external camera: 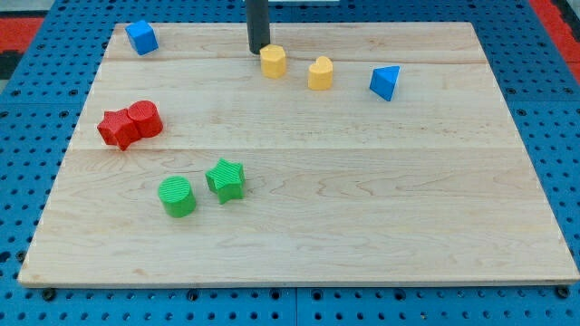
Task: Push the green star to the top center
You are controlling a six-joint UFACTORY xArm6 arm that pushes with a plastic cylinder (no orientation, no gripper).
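All I see of my arm is one straight rod, dark grey to black, smooth and round, with no markings or cables visible. My tip [259, 50] ends blunt and plain.

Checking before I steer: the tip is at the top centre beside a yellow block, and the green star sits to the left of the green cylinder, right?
Not quite. In the camera view the green star sits to the right of the green cylinder, not left. The rest holds: my tip is at the top centre beside a yellow block.
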